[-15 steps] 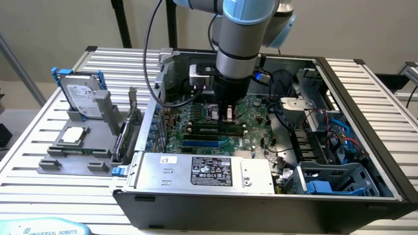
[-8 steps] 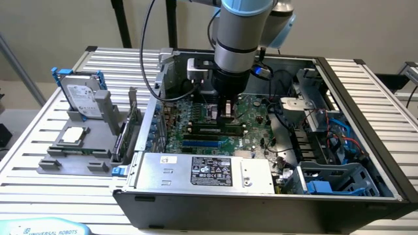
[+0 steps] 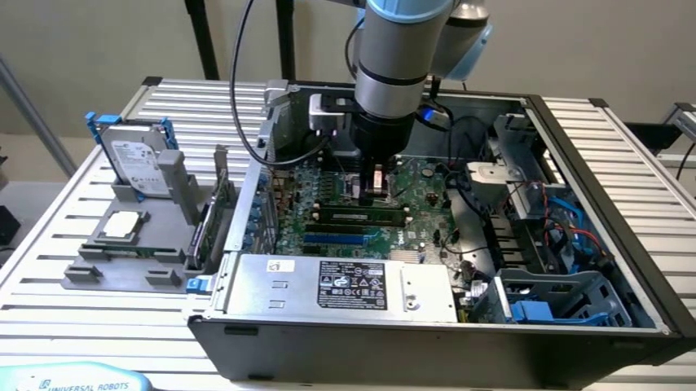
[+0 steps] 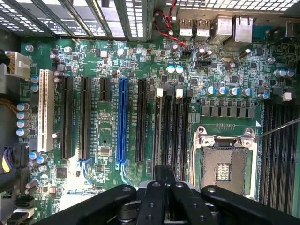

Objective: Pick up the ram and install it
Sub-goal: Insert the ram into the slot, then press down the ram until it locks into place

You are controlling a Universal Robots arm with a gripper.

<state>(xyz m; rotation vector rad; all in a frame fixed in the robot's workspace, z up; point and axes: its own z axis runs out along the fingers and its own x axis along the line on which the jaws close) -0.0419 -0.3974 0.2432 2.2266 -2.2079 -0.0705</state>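
Observation:
The ram point(image 3: 354, 216) is a thin green stick with dark chips and a white label. It stands on edge in a black motherboard slot inside the open computer case point(image 3: 609, 244), level, with a latch at each end. My gripper point(image 3: 376, 200) hangs straight down just over the ram's top edge, near its middle. I cannot tell whether it touches the stick. In the wrist view the black fingers point(image 4: 164, 172) are drawn together, shut, directly above the row of long black memory slots point(image 4: 171, 126) with white latches.
The empty CPU socket point(image 4: 225, 161) lies beside those slots, and a blue slot point(image 4: 123, 122) on their other side. Outside the case, on the exterior view's left, a grey fixture point(image 3: 120, 273) carries a hard drive point(image 3: 142, 159) and an upright card point(image 3: 209, 216). The power supply point(image 3: 348, 285) and loose cables point(image 3: 544, 216) crowd the case.

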